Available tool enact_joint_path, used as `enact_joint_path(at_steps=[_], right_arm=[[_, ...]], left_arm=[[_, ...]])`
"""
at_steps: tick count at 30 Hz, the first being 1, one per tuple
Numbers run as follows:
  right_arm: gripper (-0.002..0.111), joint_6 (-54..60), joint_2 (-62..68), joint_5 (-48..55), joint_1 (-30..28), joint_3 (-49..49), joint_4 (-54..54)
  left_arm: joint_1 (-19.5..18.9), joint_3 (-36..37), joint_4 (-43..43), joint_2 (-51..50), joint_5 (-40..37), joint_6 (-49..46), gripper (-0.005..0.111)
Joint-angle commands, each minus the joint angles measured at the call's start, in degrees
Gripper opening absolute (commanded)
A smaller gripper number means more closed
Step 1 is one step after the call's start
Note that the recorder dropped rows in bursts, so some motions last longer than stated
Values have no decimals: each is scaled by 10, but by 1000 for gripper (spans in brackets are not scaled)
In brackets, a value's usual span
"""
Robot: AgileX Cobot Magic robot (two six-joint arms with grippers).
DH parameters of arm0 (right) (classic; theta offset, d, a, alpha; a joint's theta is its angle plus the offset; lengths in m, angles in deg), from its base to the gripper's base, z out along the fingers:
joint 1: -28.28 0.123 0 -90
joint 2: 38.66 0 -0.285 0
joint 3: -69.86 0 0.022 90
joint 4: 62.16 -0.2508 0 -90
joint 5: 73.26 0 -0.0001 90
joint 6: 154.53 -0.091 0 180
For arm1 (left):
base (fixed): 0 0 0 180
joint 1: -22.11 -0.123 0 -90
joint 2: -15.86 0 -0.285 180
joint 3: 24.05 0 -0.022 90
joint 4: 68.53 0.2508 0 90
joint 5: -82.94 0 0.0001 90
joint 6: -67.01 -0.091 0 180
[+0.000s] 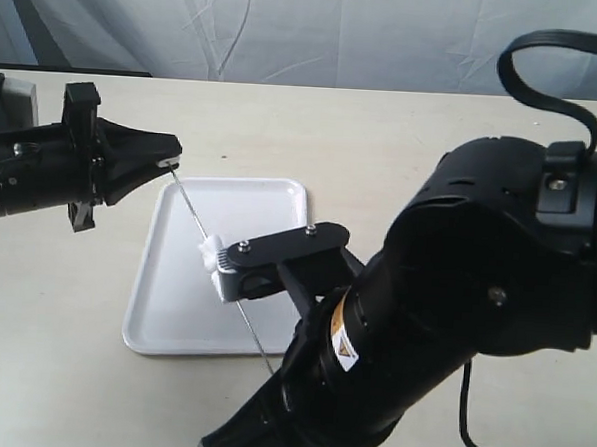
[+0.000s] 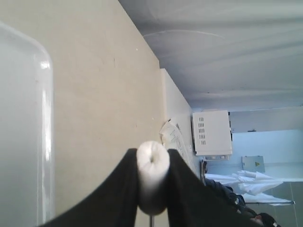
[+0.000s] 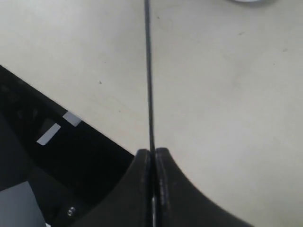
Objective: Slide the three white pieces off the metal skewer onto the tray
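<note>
The left gripper (image 2: 152, 155) pinches one white piece (image 2: 152, 174); the right gripper (image 3: 152, 152) clamps the metal skewer (image 1: 192, 216), slanting 11 to 5 o'clock above the tray (image 1: 168, 317); other white pieces (image 1: 211, 250) (count unclear) sit mid-rod.

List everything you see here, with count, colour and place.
tray: one, white, on the table
metal skewer: one, grey, slanting above the tray between both claws
white pieces: count unclear, white, some midway on the skewer, one in the left claw
table: one, beige
cable: one, black, above the right arm
left claw: black, shut on a white piece
right claw: black, shut on the skewer
</note>
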Motion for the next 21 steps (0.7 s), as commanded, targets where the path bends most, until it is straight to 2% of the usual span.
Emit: enact_joint_path(at_steps=[1, 5, 9, 12, 18, 21], right_arm=[[-1, 6, -7, 21, 2, 4, -1], [-1, 1, -7, 21, 2, 4, 25], [-1, -40, -7, 26, 1, 4, 74], [-1, -40, -7, 27, 1, 4, 77], [-1, -40, -7, 21, 1, 4, 78], [-1, -40, -7, 22, 1, 4, 85]], left_arm=[[-33, -5, 3, -1, -6, -3, 18], [-47, -5, 48, -1, -25, -3, 18], [2, -5, 164, -1, -190, -3, 18], [42, -5, 142, -4, -241, -44, 18], [81, -21, 113, -66, -236, -87, 19], [81, -27, 94, -88, -206, -92, 27]])
